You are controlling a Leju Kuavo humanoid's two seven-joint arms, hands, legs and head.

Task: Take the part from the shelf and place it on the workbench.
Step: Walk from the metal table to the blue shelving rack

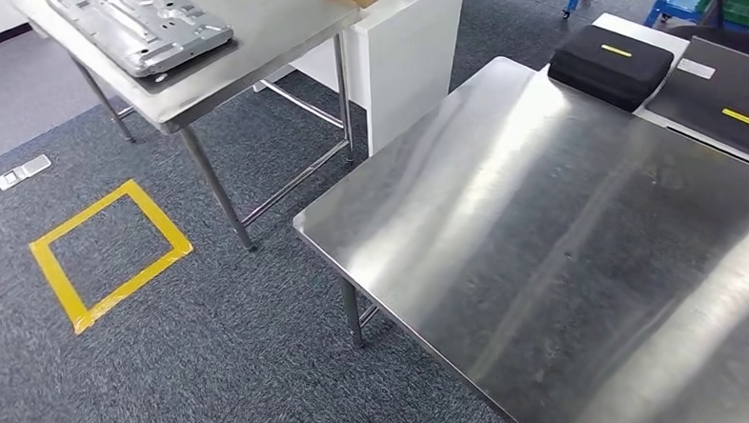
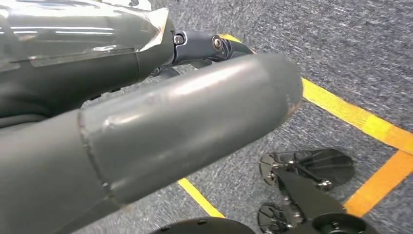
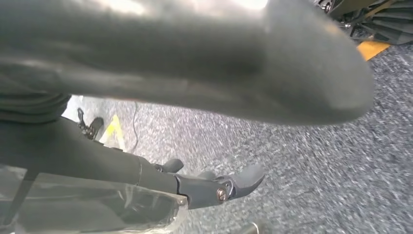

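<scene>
Both arms hang over grey carpet, left hand (image 2: 195, 126) and right hand (image 3: 209, 97) empty with fingers loosely extended; the stamped metal part (image 1: 143, 26) lies on the far steel table (image 1: 277, 25), so approach squarely before reaching.

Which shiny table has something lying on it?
The far steel table, up at the left: a flat grey metal part lies on it. The near steel table has a bare, shiny top with only reflections.
</scene>
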